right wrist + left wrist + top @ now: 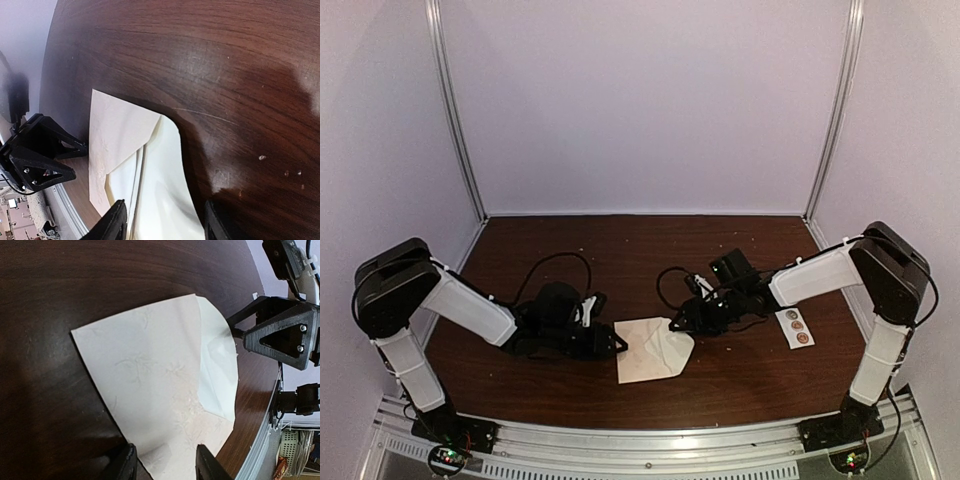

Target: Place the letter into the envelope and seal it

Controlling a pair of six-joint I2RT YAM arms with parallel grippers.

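A dark wooden table sits inside a booth with plain white walls and 2 metal corner posts. At the table's middle, toward the near edge, the tan envelope lies flat. Its paler open flap juts from its right end, the letter apparently inside. The left gripper is half open, its fingers astride the envelope's left edge and clamping nothing. The right gripper is likewise parted, at the envelope's flap. The step looks like folding the flap over to close the envelope. Next, the flap probably needs folding left and pressing down while the envelope is steadied. A white sticker strip lies further right.
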